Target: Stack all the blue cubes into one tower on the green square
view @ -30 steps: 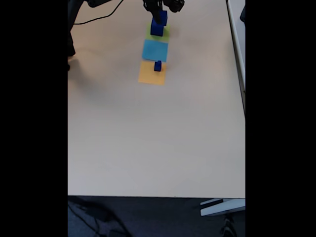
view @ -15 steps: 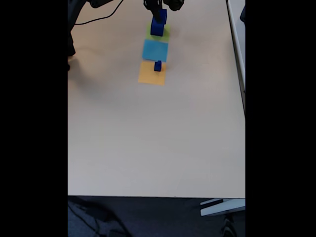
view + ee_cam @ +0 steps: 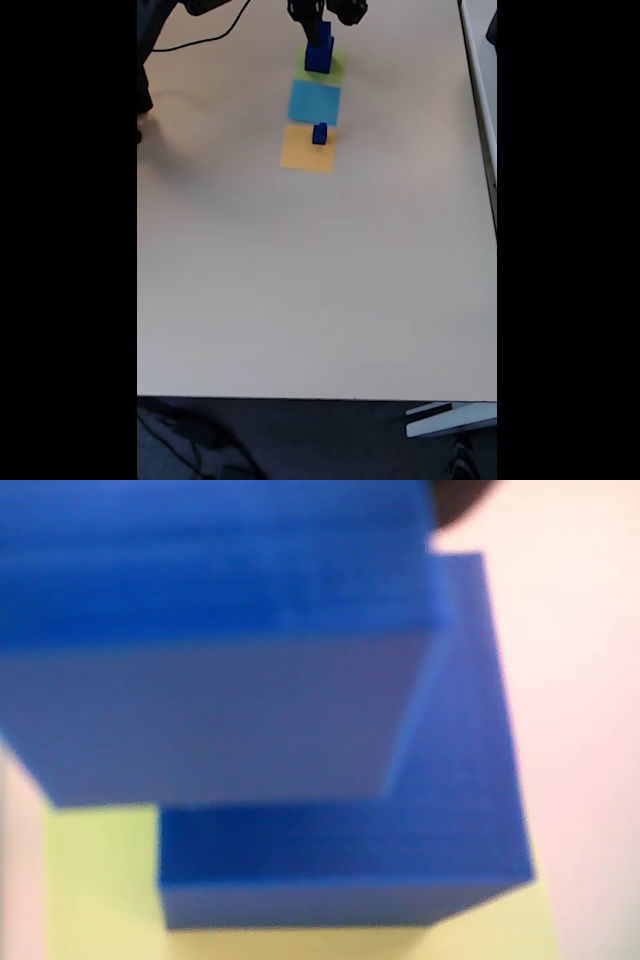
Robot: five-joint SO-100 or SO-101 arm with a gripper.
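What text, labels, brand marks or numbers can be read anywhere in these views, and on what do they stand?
None: no readable text in either view.
The blue cubes show only a fine grid texture in the blurred wrist view, no lettering.
The green square, light-blue square and orange square are plain in the fixed view.
The table bears no markings.

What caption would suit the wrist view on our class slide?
Close-up: one dark blue solid cube sits offset above a second dark blue cube resting on the flat lime-green square.
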